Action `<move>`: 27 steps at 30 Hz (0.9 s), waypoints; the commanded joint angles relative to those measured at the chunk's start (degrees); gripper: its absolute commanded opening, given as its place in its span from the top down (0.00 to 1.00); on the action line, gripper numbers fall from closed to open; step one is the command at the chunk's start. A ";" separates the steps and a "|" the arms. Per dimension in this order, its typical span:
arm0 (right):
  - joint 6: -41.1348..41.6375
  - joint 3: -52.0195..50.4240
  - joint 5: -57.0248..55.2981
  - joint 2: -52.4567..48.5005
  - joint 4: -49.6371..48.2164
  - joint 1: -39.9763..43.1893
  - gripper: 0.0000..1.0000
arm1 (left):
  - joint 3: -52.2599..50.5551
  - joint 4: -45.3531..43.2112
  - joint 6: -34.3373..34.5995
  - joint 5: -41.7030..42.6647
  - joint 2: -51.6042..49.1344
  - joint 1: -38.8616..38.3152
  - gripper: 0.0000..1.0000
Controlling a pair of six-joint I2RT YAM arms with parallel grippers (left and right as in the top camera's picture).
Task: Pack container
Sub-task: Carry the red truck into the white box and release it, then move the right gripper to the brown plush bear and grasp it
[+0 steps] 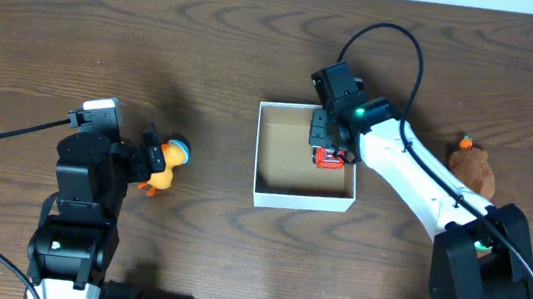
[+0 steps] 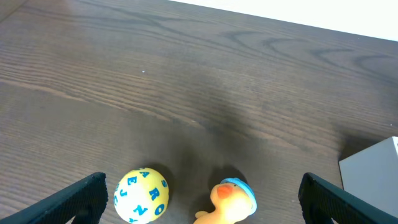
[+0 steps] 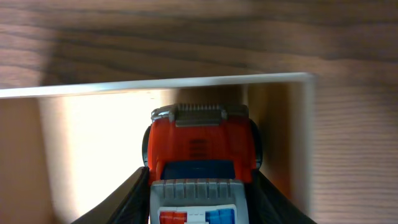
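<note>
The container is a shallow white-walled box with a tan inside, at the table's middle. My right gripper reaches into its right rear part and is shut on a red toy car. In the right wrist view the car sits between the fingers, close to the container's walls. My left gripper is open at the left. In the left wrist view its fingers straddle a yellow duck with a blue cap and a yellow ball with blue letters. The duck shows overhead; the ball is hidden there.
A brown plush toy with an orange bit lies on the table right of the right arm. A corner of the container shows at the right edge of the left wrist view.
</note>
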State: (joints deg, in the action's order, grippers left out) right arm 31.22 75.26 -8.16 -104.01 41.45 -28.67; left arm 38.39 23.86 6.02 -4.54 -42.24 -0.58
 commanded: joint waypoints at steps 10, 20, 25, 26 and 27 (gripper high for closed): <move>-1.09 0.79 -0.59 -0.17 1.40 0.94 0.39 | 1.60 0.11 0.28 -0.66 0.00 0.09 0.02; -6.25 1.60 -0.66 1.70 -2.86 0.98 0.31 | 1.60 0.11 0.28 -0.66 0.00 0.09 0.02; -10.51 8.50 -1.05 7.56 0.33 4.92 0.13 | 1.60 0.11 0.28 -0.66 0.00 0.09 0.02; -11.10 9.70 -1.01 8.90 1.31 6.60 0.07 | 1.60 0.11 0.28 -0.66 0.00 0.09 0.02; -12.59 10.84 -0.48 10.40 2.51 8.96 0.02 | 1.60 0.11 0.28 -0.66 0.00 0.09 0.02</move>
State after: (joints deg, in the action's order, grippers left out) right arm 23.07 81.06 -7.55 -100.60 42.70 -25.12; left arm 38.39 23.90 6.02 -4.56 -42.24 -0.58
